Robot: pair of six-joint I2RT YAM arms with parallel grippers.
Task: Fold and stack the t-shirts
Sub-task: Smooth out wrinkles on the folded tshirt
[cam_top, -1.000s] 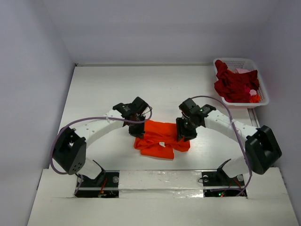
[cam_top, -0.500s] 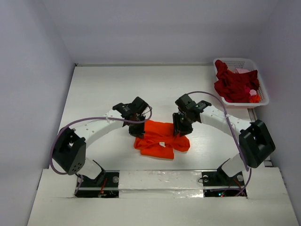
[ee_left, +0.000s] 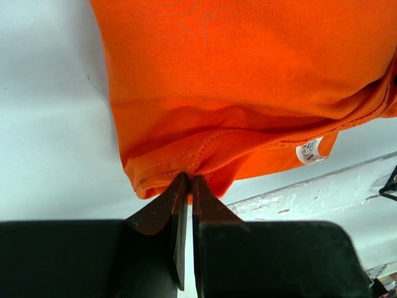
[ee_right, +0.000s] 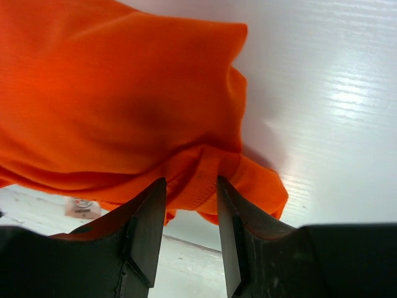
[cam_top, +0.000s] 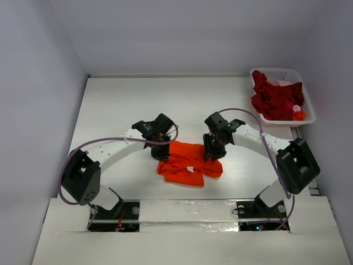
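Note:
The bright orange t-shirt (cam_top: 187, 163) lies folded and bunched on the white table between my arms. Its white neck label (ee_left: 309, 149) shows near the front edge. My left gripper (cam_top: 161, 152) is at the shirt's left edge, and in the left wrist view it (ee_left: 188, 177) is shut on the stitched hem of the shirt (ee_left: 236, 74). My right gripper (cam_top: 212, 150) is at the shirt's right near part. In the right wrist view it (ee_right: 191, 186) is open, jaws apart, with a thick fold of the orange cloth (ee_right: 111, 93) between them. Dark red t-shirts (cam_top: 276, 99) and a pale pink one (cam_top: 284, 84) lie heaped in the basket.
The white lattice basket (cam_top: 281, 70) stands at the table's far right corner, against the right wall. Grey walls close the table on the left, back and right. The raised white strip (cam_top: 187, 210) over the arm bases runs along the near edge.
My right gripper has moved slightly left onto the shirt's right near part. The left gripper and the shirt have stayed put.

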